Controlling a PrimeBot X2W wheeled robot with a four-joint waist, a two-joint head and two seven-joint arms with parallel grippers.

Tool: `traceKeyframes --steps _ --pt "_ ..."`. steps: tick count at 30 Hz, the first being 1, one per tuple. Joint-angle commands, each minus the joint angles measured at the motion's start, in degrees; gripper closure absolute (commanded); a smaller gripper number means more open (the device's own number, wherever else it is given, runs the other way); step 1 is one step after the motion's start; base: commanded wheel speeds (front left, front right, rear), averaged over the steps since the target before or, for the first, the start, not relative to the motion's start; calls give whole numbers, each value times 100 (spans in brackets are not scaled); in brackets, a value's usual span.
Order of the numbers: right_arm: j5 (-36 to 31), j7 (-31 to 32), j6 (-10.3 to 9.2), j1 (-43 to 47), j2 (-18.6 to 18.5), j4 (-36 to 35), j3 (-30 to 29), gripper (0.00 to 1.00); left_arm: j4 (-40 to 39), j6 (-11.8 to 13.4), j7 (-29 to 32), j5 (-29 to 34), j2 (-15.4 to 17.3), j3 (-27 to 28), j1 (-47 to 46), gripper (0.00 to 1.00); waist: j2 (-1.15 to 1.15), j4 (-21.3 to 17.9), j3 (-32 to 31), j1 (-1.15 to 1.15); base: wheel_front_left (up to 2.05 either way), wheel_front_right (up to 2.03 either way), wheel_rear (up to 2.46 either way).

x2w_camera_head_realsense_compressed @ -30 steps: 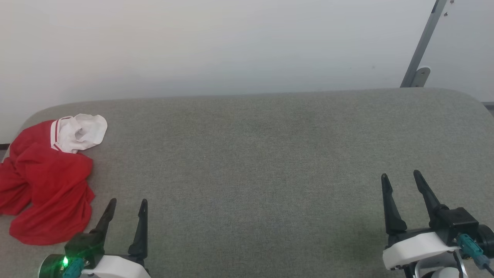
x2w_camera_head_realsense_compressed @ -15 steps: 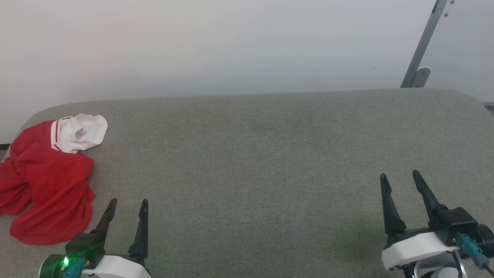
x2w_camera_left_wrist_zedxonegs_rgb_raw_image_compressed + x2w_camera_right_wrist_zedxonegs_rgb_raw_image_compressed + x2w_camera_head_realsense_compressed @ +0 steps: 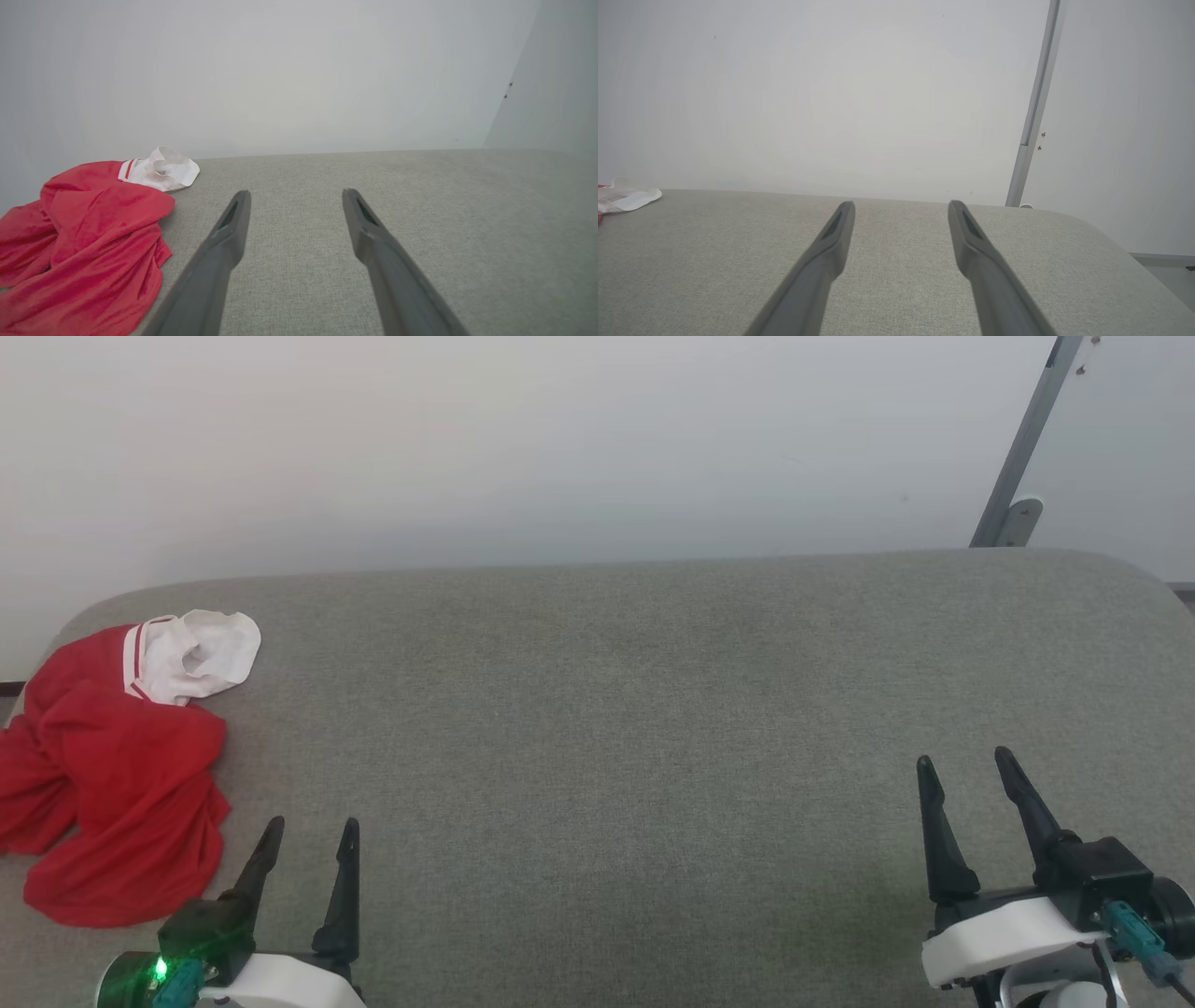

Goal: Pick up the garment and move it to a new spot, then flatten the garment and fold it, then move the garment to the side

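The garment (image 3: 121, 775) lies crumpled in a red heap at the far left end of the grey padded table (image 3: 607, 709), with a white sleeve with red stripes bunched at its far side. In the left wrist view the garment (image 3: 93, 242) sits left of my fingers, apart from them. A bit of its white sleeve (image 3: 626, 198) shows at the left edge of the right wrist view. My left gripper (image 3: 313, 823) (image 3: 295, 193) is open and empty, just right of the heap's near end. My right gripper (image 3: 964, 758) (image 3: 901, 204) is open and empty, near the table's right end.
A pale wall runs behind the table. A slanted grey metal post (image 3: 1022, 448) (image 3: 1034, 112) stands at the back right corner. The table's corners are rounded, and the floor (image 3: 1167, 266) shows beyond its right end.
My right gripper has drifted very slightly to the left. The garment and the left gripper have not moved.
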Motion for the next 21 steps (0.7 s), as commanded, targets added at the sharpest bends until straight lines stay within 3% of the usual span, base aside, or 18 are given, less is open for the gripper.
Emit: traceKeyframes --steps 1,21 --pt "12 -29 -4 27 6 -9 15 0 8 4 -39 -21 0 -1 14 0 0 -2 1 0 0 0 0" --pt "9 -29 -4 23 5 -61 8 0 28 4 -39 -68 24 -13 -20 0 0 -6 19 0 0 0 0"
